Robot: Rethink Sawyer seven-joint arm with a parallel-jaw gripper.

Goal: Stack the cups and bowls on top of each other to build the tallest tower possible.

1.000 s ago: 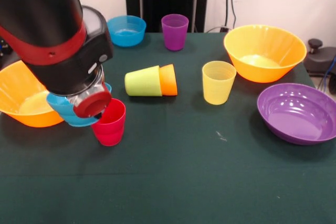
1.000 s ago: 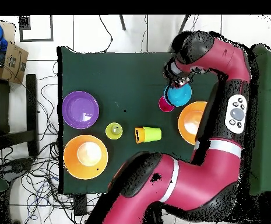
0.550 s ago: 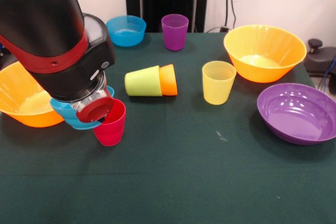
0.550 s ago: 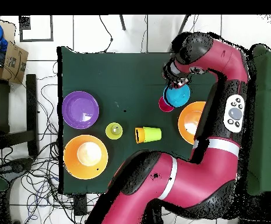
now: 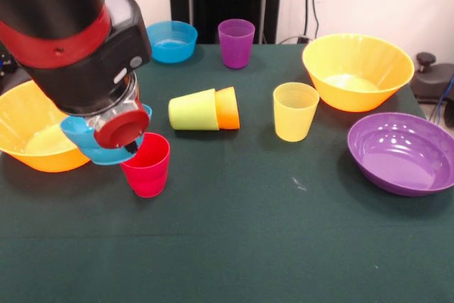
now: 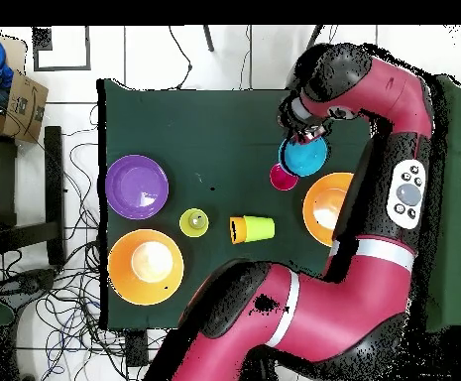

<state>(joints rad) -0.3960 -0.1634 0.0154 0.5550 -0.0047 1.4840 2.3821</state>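
My gripper (image 5: 130, 145) is mostly hidden under the arm's wrist and is shut on the rim of a cyan bowl (image 5: 96, 144), which hangs tilted just above the table. The bowl's edge overlaps the upright red cup (image 5: 147, 165) on its left side. From overhead, the cyan bowl (image 6: 304, 156) sits beside the red cup (image 6: 283, 177), with the gripper (image 6: 299, 134) at the bowl's far rim. A lime green cup (image 5: 193, 110) lies on its side, with an orange cup (image 5: 228, 107) nested in it. A yellow cup (image 5: 295, 110) and a purple cup (image 5: 236, 42) stand upright.
One orange bowl (image 5: 28, 133) sits at the left behind the arm and another orange bowl (image 5: 357, 70) at the back right. A purple bowl (image 5: 401, 152) rests at the right edge. A deeper blue bowl (image 5: 171, 40) stands at the back.
The arm dipped toward the red cup with the cyan bowl, then rose and drew slightly left. The cups and other bowls have not moved.
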